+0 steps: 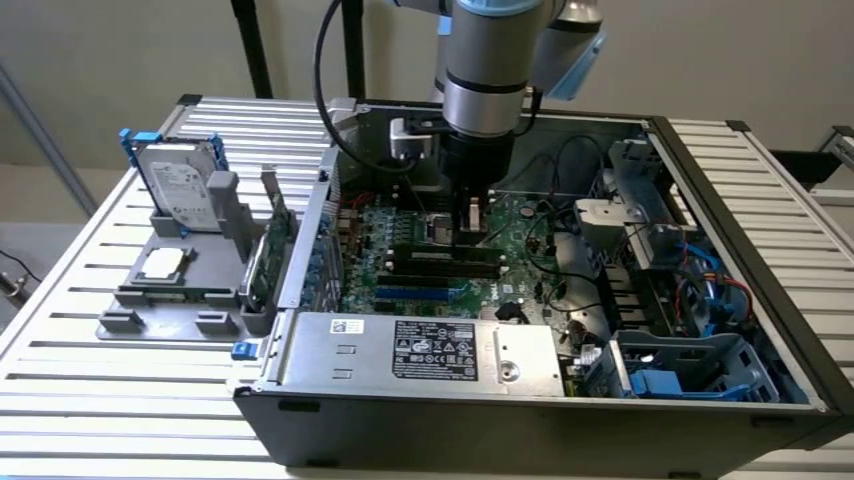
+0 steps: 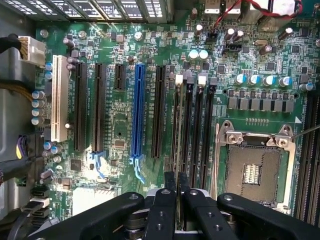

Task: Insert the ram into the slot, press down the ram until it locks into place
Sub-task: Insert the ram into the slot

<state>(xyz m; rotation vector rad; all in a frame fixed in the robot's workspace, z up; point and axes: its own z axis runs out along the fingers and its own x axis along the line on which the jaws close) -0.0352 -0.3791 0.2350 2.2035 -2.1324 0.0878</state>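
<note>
The ram is seen edge-on, as a thin pale greenish strip. Its flat faces are turned away, so chips or a label cannot be made out. It stands on its long edge, its long axis parallel to the row of black memory slots and to the blue slot farther along the board. In the exterior view that axis runs across from left to right. The strip lies right over the slot at the end of the black row nearest the blue one. Whether it is fully seated or just resting in the opening cannot be told. The hand is drawn narrow, its two black fingers pinching the ram between them near its middle. From outside, the hand reaches straight down into the open computer case, which sits on the middle of the slatted worktop. The green motherboard lies flat inside, with an empty processor socket beside the memory slots. Toward the worktop edge at the exterior view's left, a grey stand carries a hard drive.
</note>
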